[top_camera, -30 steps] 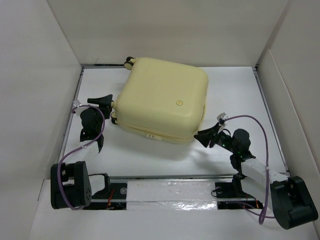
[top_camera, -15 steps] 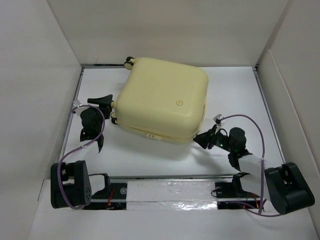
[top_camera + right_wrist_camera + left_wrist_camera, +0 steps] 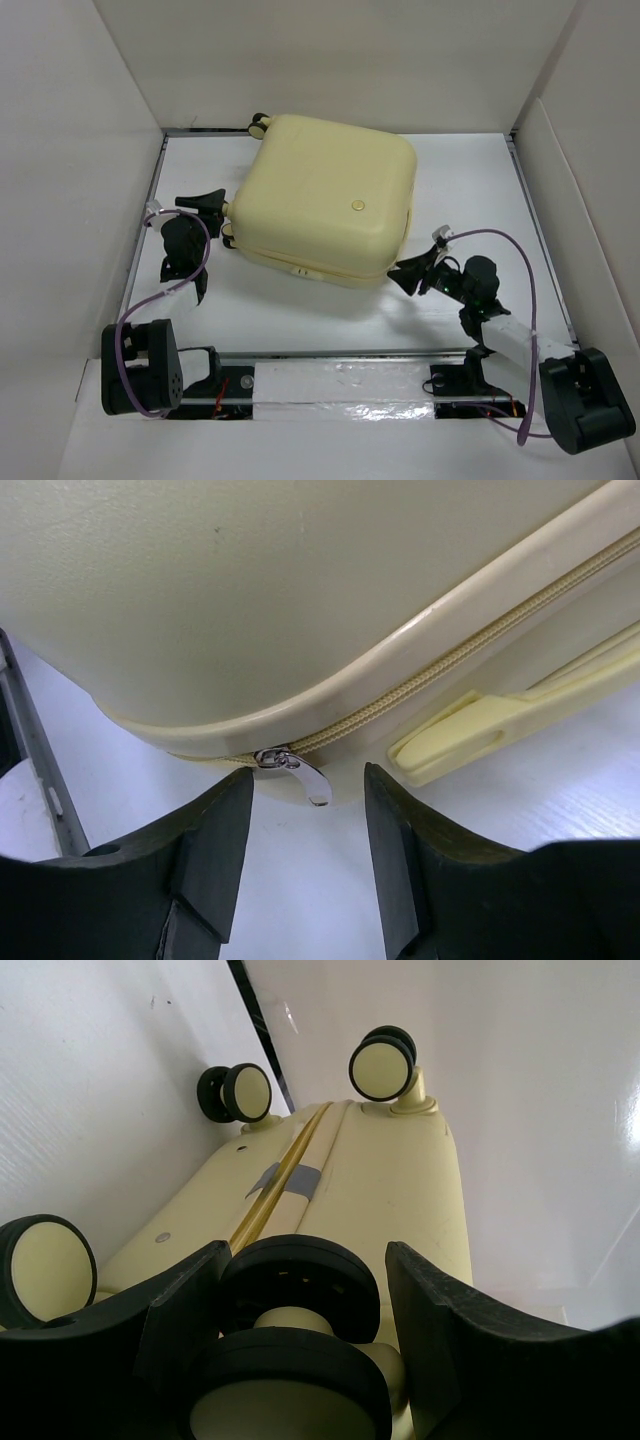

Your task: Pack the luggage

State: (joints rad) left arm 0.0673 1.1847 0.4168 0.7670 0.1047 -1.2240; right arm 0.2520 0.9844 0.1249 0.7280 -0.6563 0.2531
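Observation:
The luggage (image 3: 325, 200) lies closed and flat on the white table, pale-yellow shell and round emblem (image 3: 358, 206) facing up. My left gripper (image 3: 220, 215) is at its left side. In the left wrist view the left gripper (image 3: 308, 1260) is open with a black-and-yellow wheel (image 3: 290, 1330) between the fingers (image 3: 440, 1320). My right gripper (image 3: 402, 277) is at the luggage's near right corner. In the right wrist view the right gripper (image 3: 308, 810) is open, and the metal zipper pull (image 3: 298, 770) hangs just ahead of the gap, untouched.
White walls (image 3: 110, 150) box in the table on the left, back and right. Three other wheels (image 3: 385, 1065) show beyond the left gripper. A pale-yellow handle tab (image 3: 470, 735) sits under the zipper seam, right of the pull. Bare table lies near the luggage's front (image 3: 300, 315).
The right arm shifted slightly left and away from the near edge and came back, so its gripper is about where it was a second ago. The left arm and the luggage have not moved.

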